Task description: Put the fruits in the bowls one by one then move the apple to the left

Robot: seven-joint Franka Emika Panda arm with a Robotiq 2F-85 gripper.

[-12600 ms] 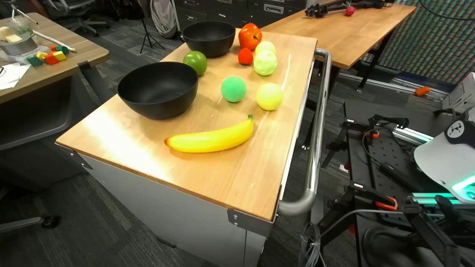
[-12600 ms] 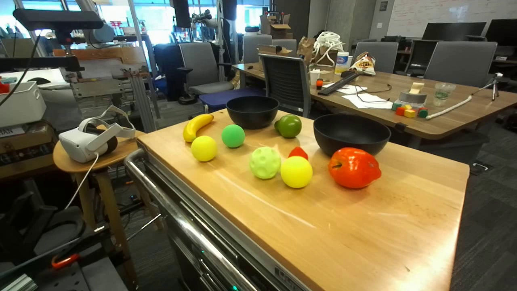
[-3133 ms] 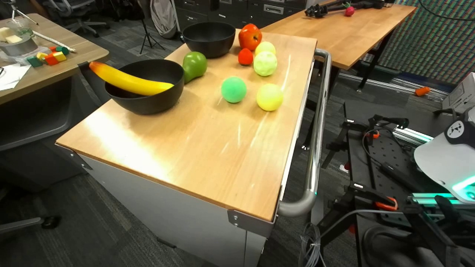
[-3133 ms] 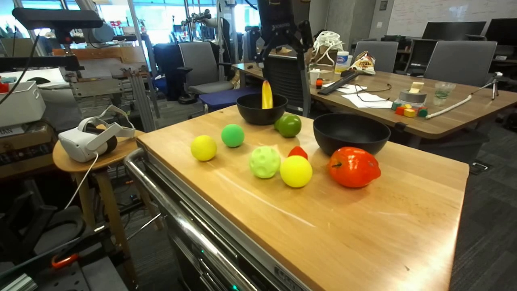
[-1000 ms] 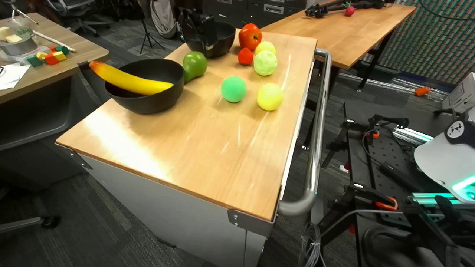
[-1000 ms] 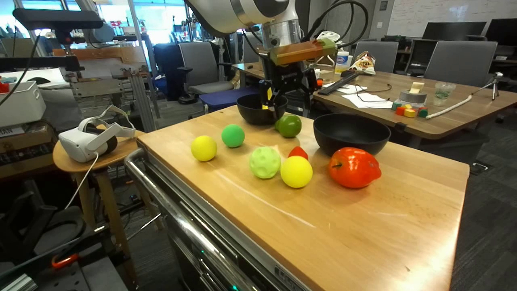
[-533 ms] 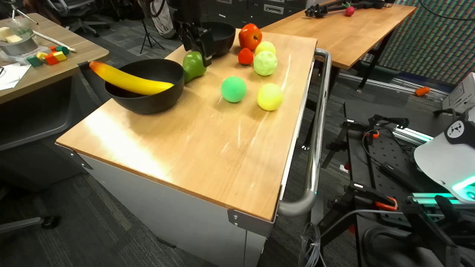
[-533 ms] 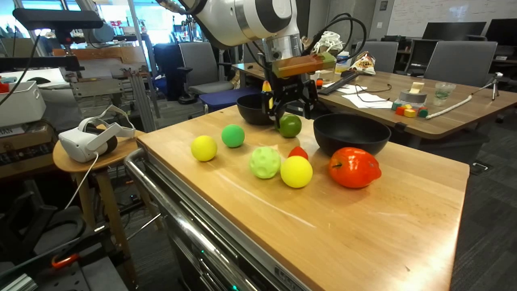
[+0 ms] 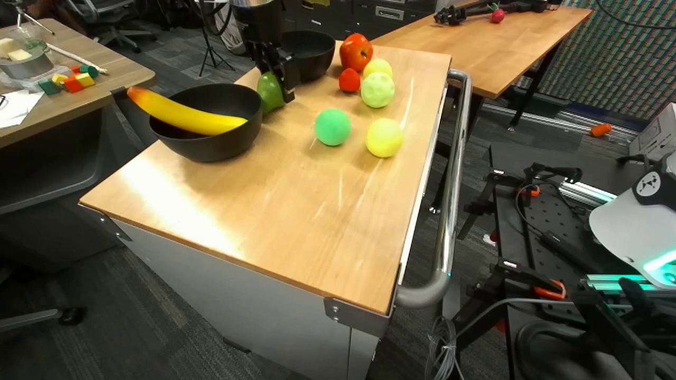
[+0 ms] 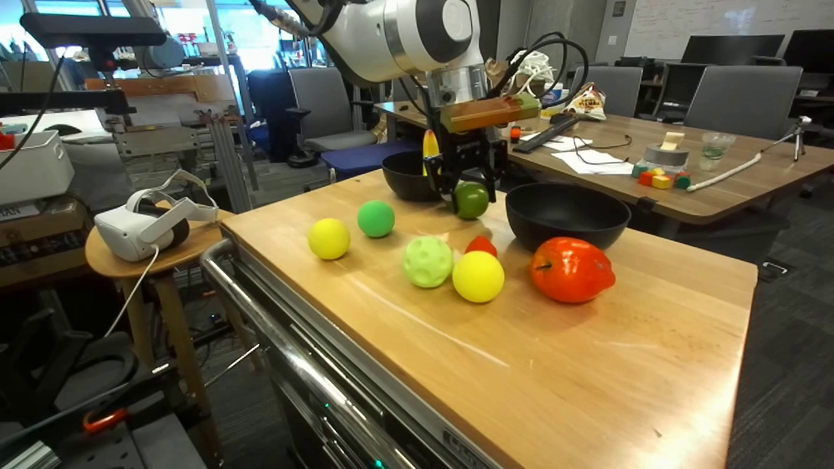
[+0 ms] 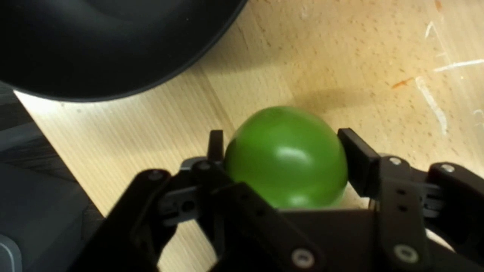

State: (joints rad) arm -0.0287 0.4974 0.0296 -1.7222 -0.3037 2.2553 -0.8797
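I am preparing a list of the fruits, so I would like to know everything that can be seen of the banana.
The banana is long, smooth and gently curved, bright yellow turning orange-red at one tip, apparently plastic. It lies tilted in a black bowl, that tip raised and sticking out past the rim. Its lower end is inside, partly hidden, and no stem shows. Only the bowl appears to touch it.

In my wrist view, a bowl (image 11: 151, 68) blocks my claw (image 11: 286, 154) at ten o'clock; one o'clock shows bare worktop (image 11: 340, 64).
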